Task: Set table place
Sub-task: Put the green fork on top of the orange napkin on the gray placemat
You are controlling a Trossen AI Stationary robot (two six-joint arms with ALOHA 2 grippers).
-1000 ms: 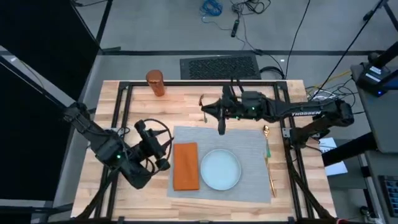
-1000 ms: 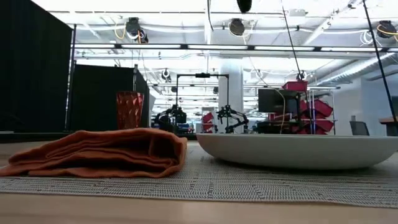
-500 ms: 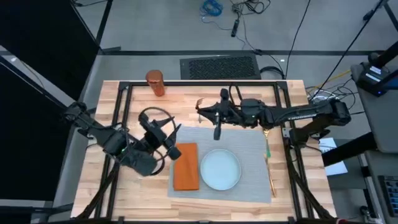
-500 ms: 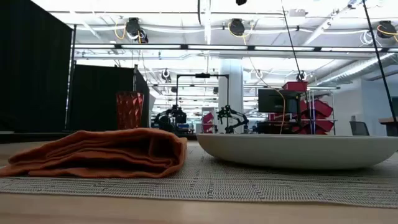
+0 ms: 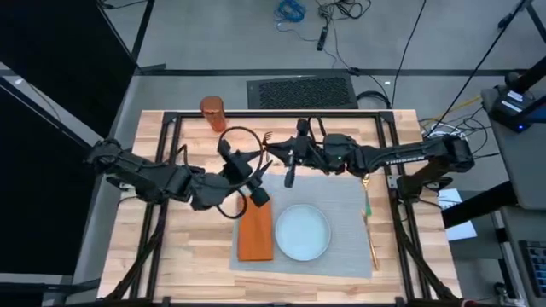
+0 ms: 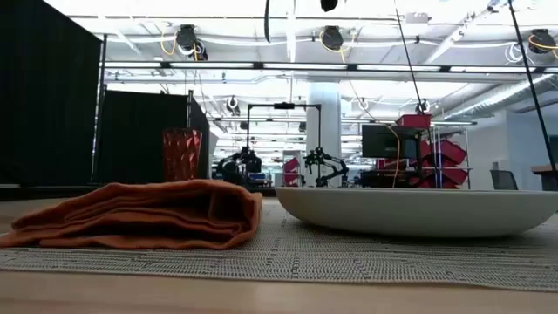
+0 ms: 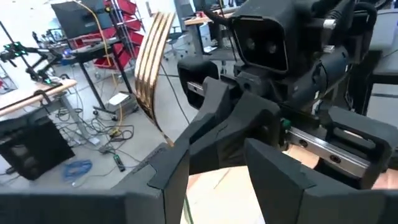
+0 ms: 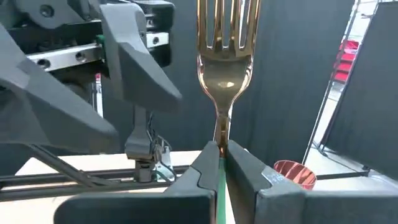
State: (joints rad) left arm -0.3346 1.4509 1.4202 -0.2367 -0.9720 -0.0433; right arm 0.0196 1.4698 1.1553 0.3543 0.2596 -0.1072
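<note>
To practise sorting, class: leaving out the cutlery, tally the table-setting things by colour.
Orange: 2 (napkin, tumbler)
Pale blue: 1 (plate)
Grey: 1 (mat)
Total: 4

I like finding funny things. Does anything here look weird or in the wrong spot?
Yes. The fork is up in the air, pinched in the right pincer. The tumbler stands far off the placemat.
</note>
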